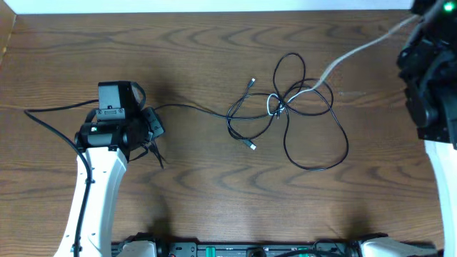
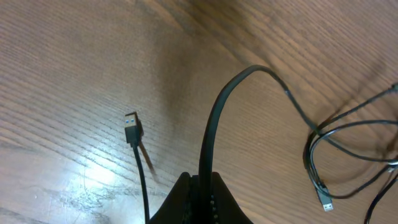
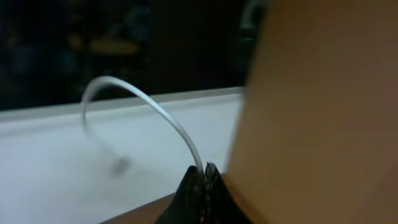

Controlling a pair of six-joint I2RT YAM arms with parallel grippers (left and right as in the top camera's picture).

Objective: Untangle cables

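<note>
Overhead table (image 1: 214,200): brown wood grain under your tangled cables (image 1: 280,106).
Left gripper (image 2: 202,185): pinches black cable (image 2: 214,118).
Right gripper (image 3: 204,172): pinches white cable (image 3: 155,107).

The table (image 1: 214,193) was brown wood with darker wavy grain. The black cables (image 1: 289,100) were plain black; the white cable (image 1: 360,48) was pale greyish-white. One plug (image 2: 132,124) was black with a silver end, another plug (image 2: 324,200) silver. The left arm (image 1: 96,185) and right arm (image 1: 441,168) were white below and black above. The left gripper (image 2: 202,190) and right gripper (image 3: 204,174) were black. A light (image 1: 448,7) glowed green.
</note>
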